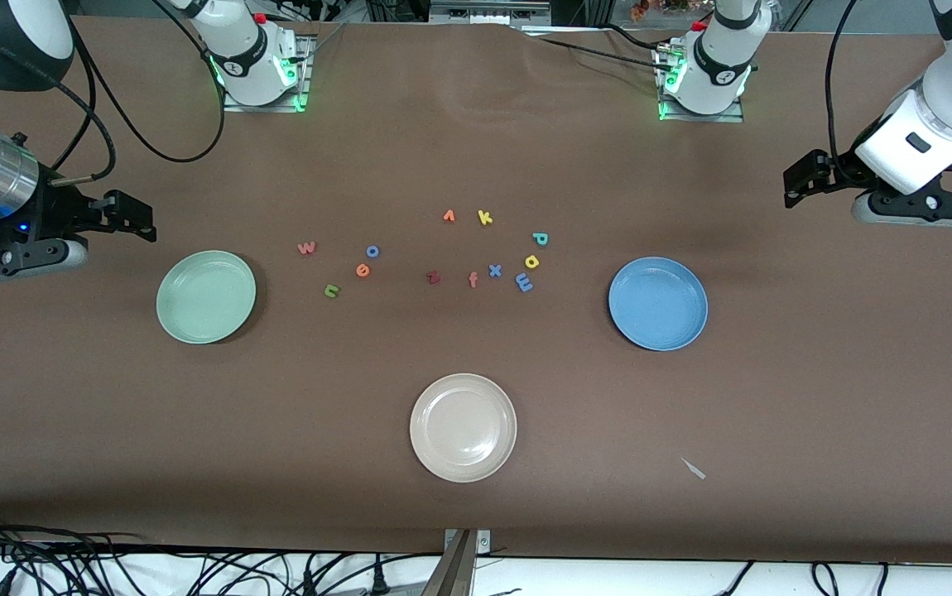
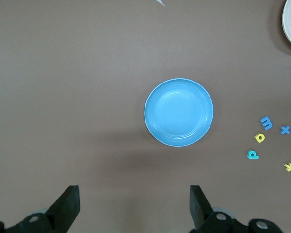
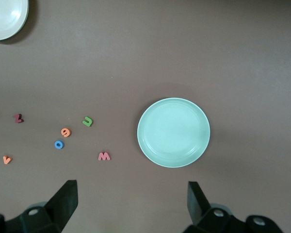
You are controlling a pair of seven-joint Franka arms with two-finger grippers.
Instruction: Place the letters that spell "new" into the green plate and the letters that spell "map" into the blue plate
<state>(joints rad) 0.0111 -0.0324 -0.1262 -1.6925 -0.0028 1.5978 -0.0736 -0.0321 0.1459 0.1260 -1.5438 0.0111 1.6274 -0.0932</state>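
Showing only overhead: beige plate [image 1: 463,427] whole.

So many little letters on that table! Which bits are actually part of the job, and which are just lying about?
Part of the job:
- pink w, orange e, green n, for the green plate
- blue m, yellow a, teal p, for the blue plate

Just lying about:
- blue o, dark red z, blue x, yellow k
- beige plate
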